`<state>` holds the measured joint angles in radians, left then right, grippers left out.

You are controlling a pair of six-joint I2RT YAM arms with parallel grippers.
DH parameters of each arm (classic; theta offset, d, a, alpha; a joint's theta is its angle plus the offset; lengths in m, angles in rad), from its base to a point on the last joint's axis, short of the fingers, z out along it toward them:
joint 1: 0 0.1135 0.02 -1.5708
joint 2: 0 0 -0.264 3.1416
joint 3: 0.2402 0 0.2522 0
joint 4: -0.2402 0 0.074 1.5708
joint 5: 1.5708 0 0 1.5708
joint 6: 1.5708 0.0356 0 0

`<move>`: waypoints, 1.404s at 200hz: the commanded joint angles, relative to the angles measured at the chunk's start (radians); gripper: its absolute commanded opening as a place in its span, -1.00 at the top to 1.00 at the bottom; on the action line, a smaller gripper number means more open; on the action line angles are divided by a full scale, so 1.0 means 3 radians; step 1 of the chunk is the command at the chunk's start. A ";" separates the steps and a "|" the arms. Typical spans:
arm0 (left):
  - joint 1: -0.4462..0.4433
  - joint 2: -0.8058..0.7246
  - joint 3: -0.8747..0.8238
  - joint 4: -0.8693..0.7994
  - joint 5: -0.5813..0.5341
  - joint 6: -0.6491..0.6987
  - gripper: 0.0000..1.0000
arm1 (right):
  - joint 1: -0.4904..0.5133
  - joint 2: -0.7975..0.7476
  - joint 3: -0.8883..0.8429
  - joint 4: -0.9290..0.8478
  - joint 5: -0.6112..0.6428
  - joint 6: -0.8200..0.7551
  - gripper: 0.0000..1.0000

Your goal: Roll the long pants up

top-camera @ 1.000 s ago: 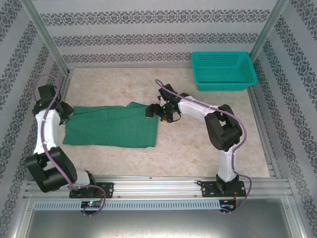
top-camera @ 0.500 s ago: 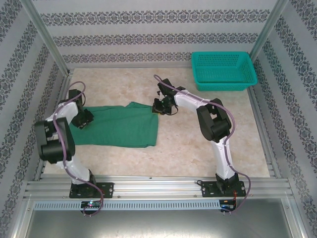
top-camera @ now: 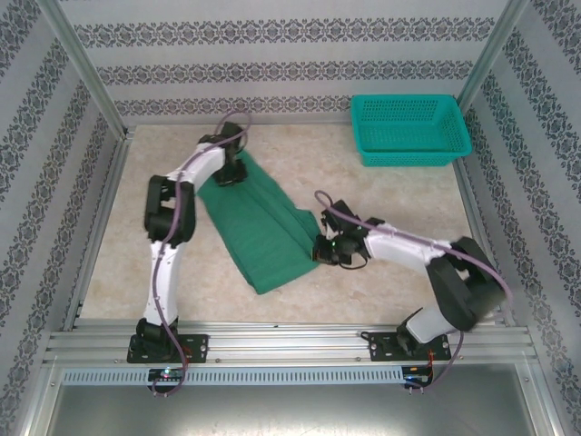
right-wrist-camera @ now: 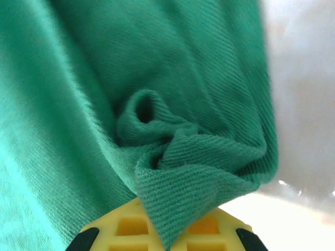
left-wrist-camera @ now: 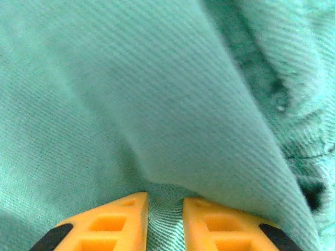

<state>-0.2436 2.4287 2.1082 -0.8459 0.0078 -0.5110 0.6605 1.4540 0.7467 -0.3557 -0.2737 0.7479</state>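
The long pants (top-camera: 263,227) are dark green cloth, folded into a long band that lies slantwise on the table, from the far left-centre down toward the near middle. My left gripper (top-camera: 231,174) is at the band's far end. In the left wrist view its orange fingers (left-wrist-camera: 125,222) stand close together but part open over the pants (left-wrist-camera: 157,94). My right gripper (top-camera: 320,252) is at the band's near right edge. The right wrist view has a bunched corner of the pants (right-wrist-camera: 199,172) clamped between the yellow fingers (right-wrist-camera: 128,227).
A teal mesh basket (top-camera: 408,130) stands at the far right corner. Bare marbled table (top-camera: 390,195) lies between it and the pants. Metal frame posts and patterned walls bound the table, with a rail (top-camera: 290,341) along the near edge.
Both arms swung with the cloth. The pants went from lying crosswise at the left to slanting across the middle. The left gripper moved far and right, the right gripper nearer.
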 commanded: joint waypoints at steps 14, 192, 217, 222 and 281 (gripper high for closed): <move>-0.0359 0.1153 0.1857 -0.0643 -0.0051 0.0125 0.47 | 0.0783 -0.0631 -0.0364 -0.0476 0.0321 0.0605 0.98; -0.1543 -0.3152 -0.2287 -0.0406 -0.0953 0.0806 0.22 | -0.0579 -0.1582 -0.0179 -0.0443 0.0902 -0.0169 0.88; -0.2558 -0.3359 -0.2871 -0.0574 -0.1447 0.0559 -0.10 | -0.0768 -0.1400 -0.0097 -0.0528 0.0771 -0.0252 -0.15; -0.2739 -0.3351 -0.2946 -0.0617 -0.1539 0.0506 -0.19 | -0.0800 -0.1353 -0.0079 -0.0525 0.0710 -0.0256 -0.35; -0.3538 -0.3103 -0.3475 -0.0547 -0.1221 0.0564 -0.63 | -0.0835 -0.0981 -0.0022 -0.0386 0.0386 -0.0184 -0.76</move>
<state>-1.2877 1.4727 1.1076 -0.9920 -0.3836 -0.3550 0.4160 1.1442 0.7189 -0.4812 -0.1219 0.6941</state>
